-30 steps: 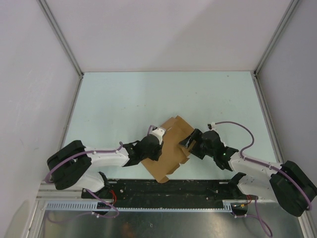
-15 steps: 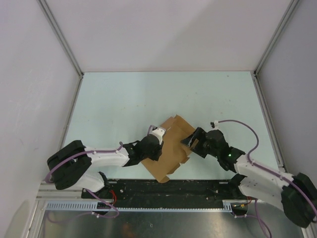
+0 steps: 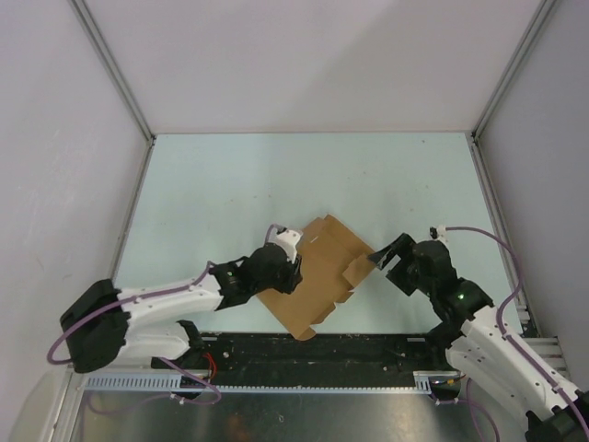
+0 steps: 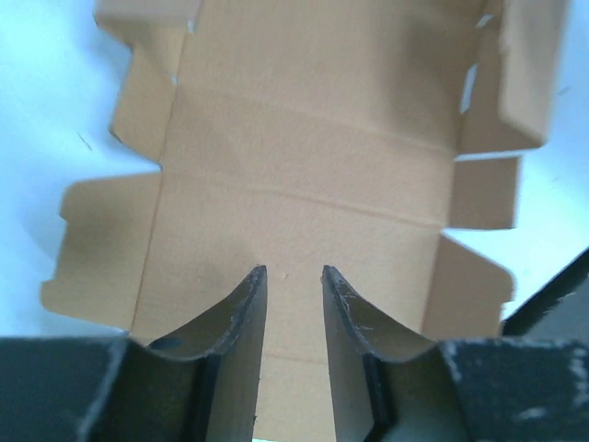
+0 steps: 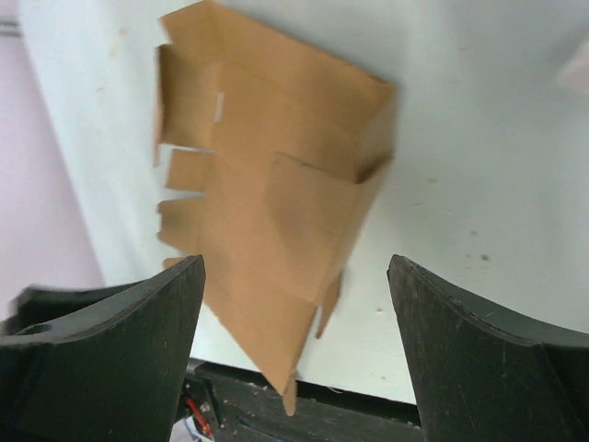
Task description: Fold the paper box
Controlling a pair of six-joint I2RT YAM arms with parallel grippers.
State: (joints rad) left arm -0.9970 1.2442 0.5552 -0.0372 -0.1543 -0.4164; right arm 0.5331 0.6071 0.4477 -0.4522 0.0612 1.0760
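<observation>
Pale blue-green surface (image 3: pixel 230 184), white-walled, carries a die-cut brown cardboard paper box (image 3: pixel 317 276) near your arms' bases. Your left hand (image 4: pixel 293 272) is over its left part, fingers narrowly parted, pinching nothing. Your right hand (image 5: pixel 294 262), spread wide, hangs just beside its part-folded right side.

From the black rail (image 3: pixel 313 348), the left arm (image 3: pixel 175 296) at its left end and the right arm (image 3: pixel 506 345) at its right end show white shells, bulky black joints and looping purple cables (image 3: pixel 465 229), with a green light (image 3: pixel 457 296) on the right arm and scuffed matte-black fingers (image 4: pixel 235 341).
</observation>
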